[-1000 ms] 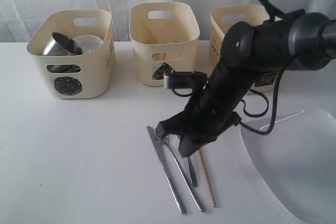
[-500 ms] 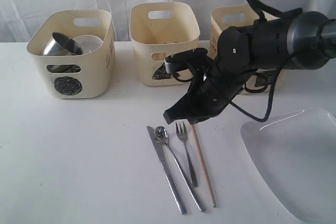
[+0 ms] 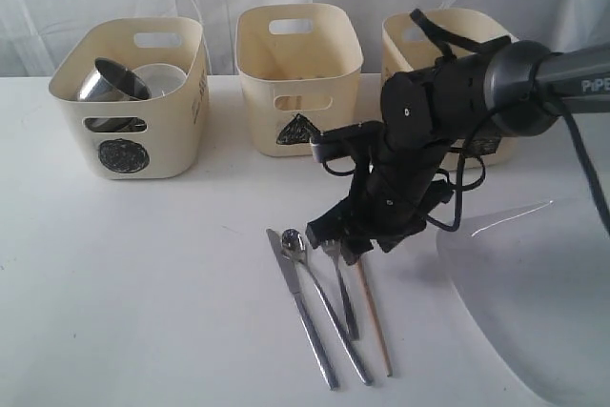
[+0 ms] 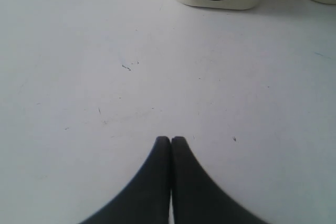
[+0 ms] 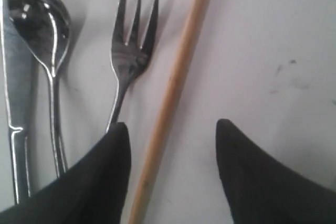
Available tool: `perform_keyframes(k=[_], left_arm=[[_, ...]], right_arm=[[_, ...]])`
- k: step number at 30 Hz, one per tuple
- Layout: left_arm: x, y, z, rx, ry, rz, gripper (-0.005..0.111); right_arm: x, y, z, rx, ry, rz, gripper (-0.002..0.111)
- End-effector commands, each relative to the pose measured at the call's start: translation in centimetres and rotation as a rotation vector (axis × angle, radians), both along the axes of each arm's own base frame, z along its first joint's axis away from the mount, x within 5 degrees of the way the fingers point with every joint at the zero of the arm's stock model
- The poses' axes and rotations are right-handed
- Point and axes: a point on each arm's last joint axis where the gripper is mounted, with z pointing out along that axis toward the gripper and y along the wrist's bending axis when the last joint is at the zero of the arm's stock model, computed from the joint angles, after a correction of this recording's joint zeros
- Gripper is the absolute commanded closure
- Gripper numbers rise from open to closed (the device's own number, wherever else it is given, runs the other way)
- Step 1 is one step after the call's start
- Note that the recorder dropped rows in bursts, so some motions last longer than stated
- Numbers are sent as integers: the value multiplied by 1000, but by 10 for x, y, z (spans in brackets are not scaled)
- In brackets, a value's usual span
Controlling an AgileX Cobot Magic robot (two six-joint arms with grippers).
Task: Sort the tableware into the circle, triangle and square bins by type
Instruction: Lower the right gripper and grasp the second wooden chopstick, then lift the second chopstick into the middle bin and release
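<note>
A steel knife [image 3: 303,307], spoon [image 3: 319,295], fork [image 3: 343,293] and a wooden chopstick [image 3: 375,316] lie side by side on the white table. My right gripper [image 3: 337,241] hovers low over their far ends, open. In the right wrist view the chopstick [image 5: 178,77] runs between the fingers of the right gripper [image 5: 172,125], one fingertip [image 5: 118,145] covers the handle of the fork [image 5: 134,51], and the spoon [image 5: 39,19] and knife [image 5: 13,77] lie beside it. My left gripper [image 4: 170,140] is shut and empty over bare table.
The circle bin [image 3: 129,145] at the back left holds a steel mug [image 3: 110,81] and a white bowl [image 3: 164,78]. The triangle bin [image 3: 297,83] stands in the middle, and a third bin [image 3: 419,35] is partly behind my arm. The white plate [image 3: 534,302] lies at the front right.
My right arm lifted away from the cutlery, then came back down over the fork and chopstick. Its jaws stayed open. The left gripper stayed still.
</note>
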Motion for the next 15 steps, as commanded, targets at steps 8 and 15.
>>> perform_keyframes(k=[8, 15], left_arm=[[0, -1, -1, -5, -3, -7, 107], [0, -1, -1, -5, -3, -7, 107]], right_arm=[[1, 0, -24, -17, 85, -43, 74], [2, 0, -36, -26, 112, -45, 88]])
